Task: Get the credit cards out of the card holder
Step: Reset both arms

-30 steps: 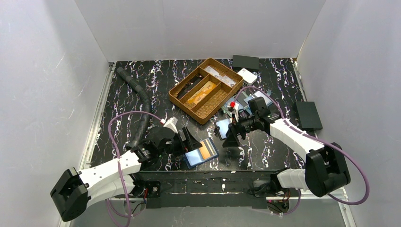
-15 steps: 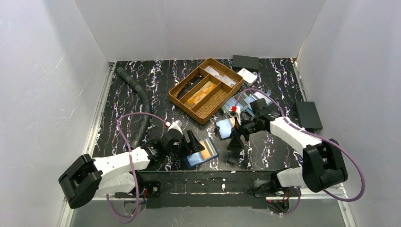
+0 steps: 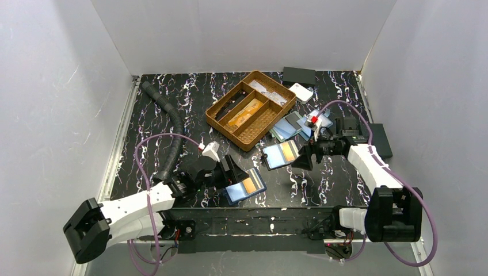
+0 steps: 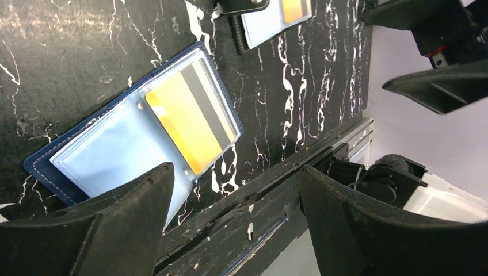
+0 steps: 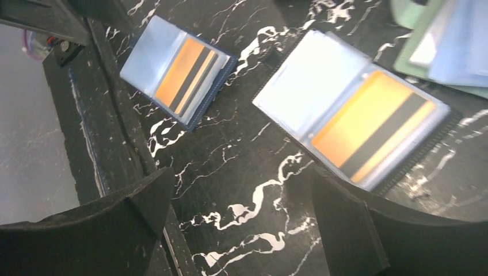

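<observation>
Top external view: the left pincer hangs low over the near card holder, which lies open on the black marbled surface close to its front edge. In the left wrist view the left pincer is spread wide and grips nothing. One finger overlaps the holder's clear left pocket, though whether it touches cannot be told. A yellow-orange card with a dark stripe sits in the right pocket of that holder. The right pincer is also spread wide and empty, just beside the second card holder, which lies open with its own card in the right half. In the right wrist view the right pincer frames bare surface between the two holders. A wicker basket and a pile of other holders stand behind the second holder, while the surface to its near right is open. The front edge leaves little room below the near holder.
</observation>
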